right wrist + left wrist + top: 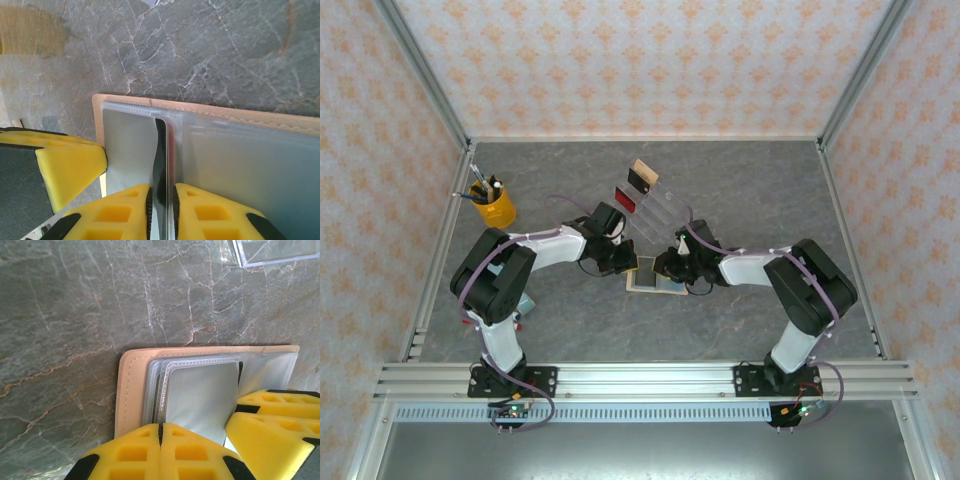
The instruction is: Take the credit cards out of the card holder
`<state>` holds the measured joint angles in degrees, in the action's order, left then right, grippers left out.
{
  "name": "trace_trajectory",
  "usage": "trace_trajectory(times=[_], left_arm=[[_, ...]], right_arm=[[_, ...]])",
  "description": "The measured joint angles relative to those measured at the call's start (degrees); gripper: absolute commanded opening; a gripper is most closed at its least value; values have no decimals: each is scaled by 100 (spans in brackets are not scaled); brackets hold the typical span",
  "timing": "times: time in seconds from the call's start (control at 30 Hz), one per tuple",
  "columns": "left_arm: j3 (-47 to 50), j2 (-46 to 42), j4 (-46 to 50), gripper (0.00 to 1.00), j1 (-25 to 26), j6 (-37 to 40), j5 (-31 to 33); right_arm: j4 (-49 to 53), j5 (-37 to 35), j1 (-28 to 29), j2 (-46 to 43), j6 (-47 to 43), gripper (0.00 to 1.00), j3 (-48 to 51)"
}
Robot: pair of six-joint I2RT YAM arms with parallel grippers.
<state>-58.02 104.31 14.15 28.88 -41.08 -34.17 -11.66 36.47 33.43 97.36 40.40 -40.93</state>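
The tan card holder (650, 285) lies open on the table between both arms. My left gripper (161, 427) is shut, its yellow tips resting on the clear sleeves beside the holder's tan edge (131, 390). My right gripper (161, 192) is part open around a dark credit card (161, 150) standing on edge in a pocket of the card holder (225, 114). Each wrist view shows the other gripper's yellow finger close alongside. A red credit card (625, 201) and a tan one with a black band (641, 176) stand in the clear acrylic stand (663, 212).
A yellow cup of pens (494, 205) stands at the back left. The acrylic stand's corner (272, 252) lies just beyond the card holder. Metal frame rails border the grey stone-look table (570, 320) on all sides.
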Motion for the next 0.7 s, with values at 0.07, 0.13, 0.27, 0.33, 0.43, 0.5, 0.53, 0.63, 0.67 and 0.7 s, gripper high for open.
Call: trace_trajectory(times=[0.07,0.13,0.27,0.33,0.43,0.5,0.53,0.63,0.67,0.7], left_arm=[[0,0,0,0,0,0,2],[0,0,-2,0,0,0,4],[0,0,-2,0,-2,0,9],[0,2,-2,0,-2,0,9],[0,7,-2,0,-2,0,11],[0,11,-4,0,-7,0,11],[0,11,-4,0,-7,0,11],[0,15,-26,0,-2,0,9],[0,22,-42,0,0,0,7],[0,24,-50,0,0,0,4]], right_arm=[[-76,0,0,-2,39,15,46],[-162,15,-9,-2,90,14,92],[-452,105,-39,-2,223,13,236],[-588,144,-59,-2,299,13,304],[-686,168,-74,-28,352,13,358],[-680,168,-76,-96,352,13,367],[-680,168,-76,-131,350,13,372],[-691,197,-72,-210,337,19,369],[-719,212,-66,-219,345,20,363],[-726,216,-57,-219,348,21,361]])
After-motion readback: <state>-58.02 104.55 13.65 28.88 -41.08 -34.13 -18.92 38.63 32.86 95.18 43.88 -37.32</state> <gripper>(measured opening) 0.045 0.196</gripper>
